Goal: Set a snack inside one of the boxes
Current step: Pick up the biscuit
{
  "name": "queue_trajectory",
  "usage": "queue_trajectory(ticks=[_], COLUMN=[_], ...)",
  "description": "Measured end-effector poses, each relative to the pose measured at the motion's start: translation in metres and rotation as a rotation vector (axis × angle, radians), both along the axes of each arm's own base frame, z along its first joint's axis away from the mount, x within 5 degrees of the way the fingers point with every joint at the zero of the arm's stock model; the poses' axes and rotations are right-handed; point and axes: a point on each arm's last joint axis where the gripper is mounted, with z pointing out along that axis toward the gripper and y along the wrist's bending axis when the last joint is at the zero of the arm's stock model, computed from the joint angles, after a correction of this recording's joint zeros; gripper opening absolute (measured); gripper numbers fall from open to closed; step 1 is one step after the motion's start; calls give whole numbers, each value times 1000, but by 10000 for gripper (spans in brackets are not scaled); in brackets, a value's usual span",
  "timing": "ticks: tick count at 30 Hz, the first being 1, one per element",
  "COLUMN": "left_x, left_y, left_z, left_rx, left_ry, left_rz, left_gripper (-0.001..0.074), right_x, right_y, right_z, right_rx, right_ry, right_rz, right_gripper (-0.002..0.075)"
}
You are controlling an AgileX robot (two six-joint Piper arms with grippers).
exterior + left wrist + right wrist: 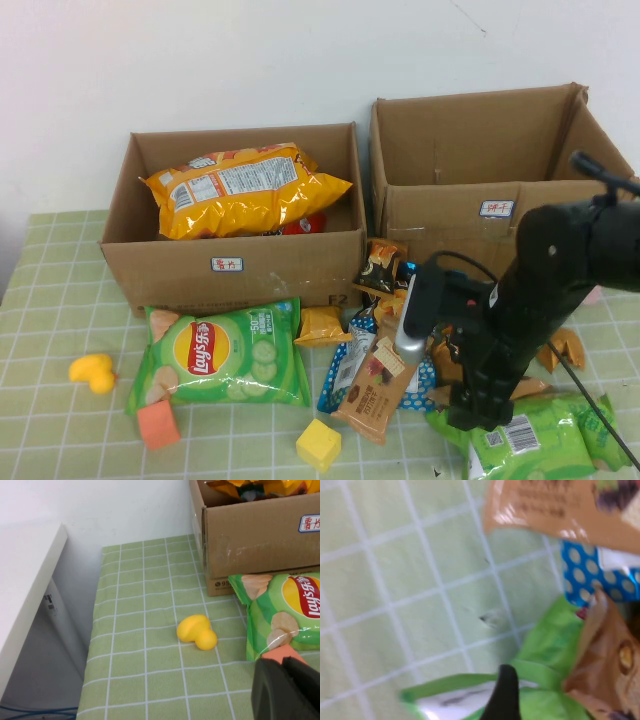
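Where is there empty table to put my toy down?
Bare cloth lies left of the duck and green chips, and near the yellow cube. Between the boxes' fronts and the right gripper snacks crowd. The left gripper hangs by the orange block.

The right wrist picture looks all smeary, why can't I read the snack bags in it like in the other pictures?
Right wrist view: close above the table, the brown snack packet and green bag are blurred, with the right gripper only a dark tip. High view: sharper, Lay's bag readable. Left wrist view: clear, yellow toy crisp, left gripper at the corner.
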Motion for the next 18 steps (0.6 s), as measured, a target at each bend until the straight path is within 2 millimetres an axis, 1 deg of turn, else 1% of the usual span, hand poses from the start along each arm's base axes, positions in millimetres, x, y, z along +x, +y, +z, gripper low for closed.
queue_trajectory(ticks=[7, 9, 11, 12, 14, 15, 16, 17, 18], left_x=[0, 0, 0, 0, 0, 0, 0, 0, 0], left_y=[0, 0, 0, 0, 0, 0, 0, 0, 0], left_z=[0, 0, 0, 0, 0, 0, 0, 0, 0], left_rx=[0, 0, 2, 2, 2, 2, 2, 2, 2], left_ry=[0, 0, 0, 0, 0, 0, 0, 0, 0], left_rz=[0, 0, -1, -1, -1, -1, -1, -1, -1], left_gripper=[-1, -1, -1, -1, -1, -1, -1, -1, -1], right_x=[14, 16, 17, 18, 20, 22, 25, 27, 29], right_y=[-3, -3, -2, -1, 1, 2, 3, 4, 5], right_z=[-31, -36, -37, -37, -33, -29, -24, -19, -13], right_rx=[-81, -84, -86, -87, -93, -98, -104, -108, -115], right_ry=[-50, -48, -42, -36, -20, -13, -7, 0, 12], right_rz=[-61, -90, -112, -115, -119, -118, -119, -123, -132], right_gripper=[606, 578, 504, 443, 302, 217, 151, 129, 131])
